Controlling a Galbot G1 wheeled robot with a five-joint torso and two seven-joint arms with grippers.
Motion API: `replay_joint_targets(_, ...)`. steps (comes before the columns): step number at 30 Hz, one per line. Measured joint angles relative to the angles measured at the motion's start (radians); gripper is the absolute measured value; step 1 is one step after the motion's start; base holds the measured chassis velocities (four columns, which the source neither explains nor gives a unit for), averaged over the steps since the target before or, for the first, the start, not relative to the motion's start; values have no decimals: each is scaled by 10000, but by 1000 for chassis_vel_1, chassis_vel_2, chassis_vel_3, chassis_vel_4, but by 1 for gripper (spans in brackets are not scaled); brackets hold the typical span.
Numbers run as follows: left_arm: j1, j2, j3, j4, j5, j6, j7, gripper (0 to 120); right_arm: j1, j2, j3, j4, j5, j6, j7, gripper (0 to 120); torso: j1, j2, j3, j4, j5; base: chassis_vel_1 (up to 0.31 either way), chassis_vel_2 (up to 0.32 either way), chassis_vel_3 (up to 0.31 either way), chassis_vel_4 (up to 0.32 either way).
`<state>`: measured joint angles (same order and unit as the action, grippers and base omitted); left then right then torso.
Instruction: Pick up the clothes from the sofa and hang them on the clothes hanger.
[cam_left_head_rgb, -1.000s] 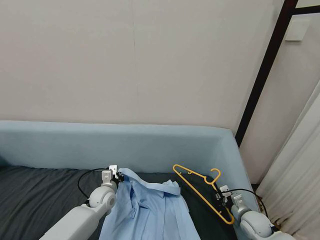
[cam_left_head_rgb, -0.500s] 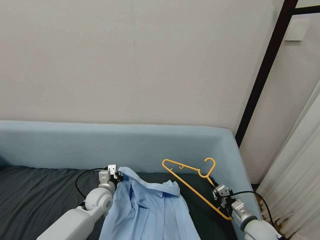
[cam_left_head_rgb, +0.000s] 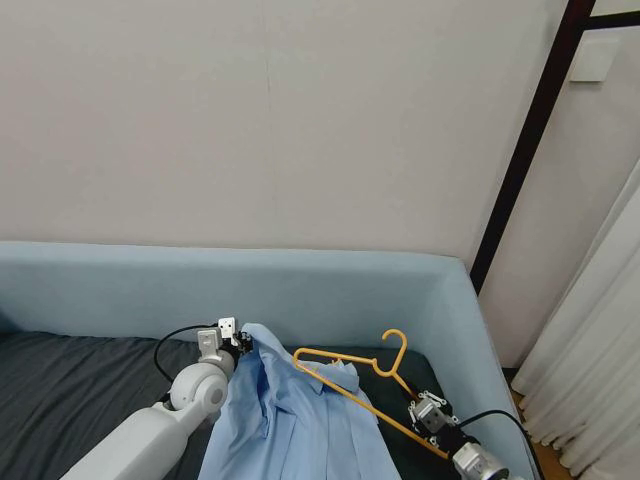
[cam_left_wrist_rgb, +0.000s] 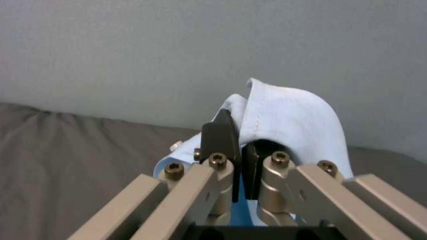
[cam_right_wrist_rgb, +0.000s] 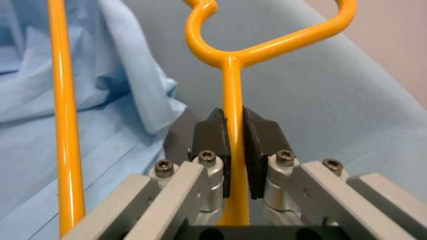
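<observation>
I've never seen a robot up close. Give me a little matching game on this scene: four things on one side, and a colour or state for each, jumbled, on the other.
Things:
1. left claw
2. right claw
3. hanger
4. sofa seat

Descriptions:
A. dark grey
B. shut on the hanger
C. orange
D. shut on the edge of the light blue shirt

Pairs: 1-D, 2-B, 3-C, 4-A.
</observation>
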<state>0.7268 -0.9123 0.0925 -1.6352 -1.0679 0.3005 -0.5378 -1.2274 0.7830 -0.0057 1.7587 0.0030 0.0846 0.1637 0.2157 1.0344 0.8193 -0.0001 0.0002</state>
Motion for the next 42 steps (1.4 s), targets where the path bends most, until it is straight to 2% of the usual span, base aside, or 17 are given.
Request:
replay_joint_targets(5, 19, 29, 73, -190, -45, 59, -86, 0, -270, 49, -176, 184, -410, 34, -41, 5, 0, 0, 0, 1, -1, 0, 0, 0, 0)
replay_joint_targets(12, -115, -45, 453, -551, -77, 211, -447, 0, -384, 558, -662, 418, -555, -305, -52, 5, 0, -2, 1, 0, -2, 0, 0, 0, 0)
replay_joint_targets(32, -126, 21, 745, -1630, -846, 385, -1228, 0, 1170, 2063, -1940, -753, -687, -2122, 1061, 5, 1, -2, 1, 2, 0, 0, 0, 0, 0)
replay_joint_targets(42, 6, 23, 882, -2119, -850, 428, -1369, 0, 1452, 1974, -1961, -1049, -835, -2707, 1746, 5, 0, -2, 1, 1, -2, 0, 0, 0, 0)
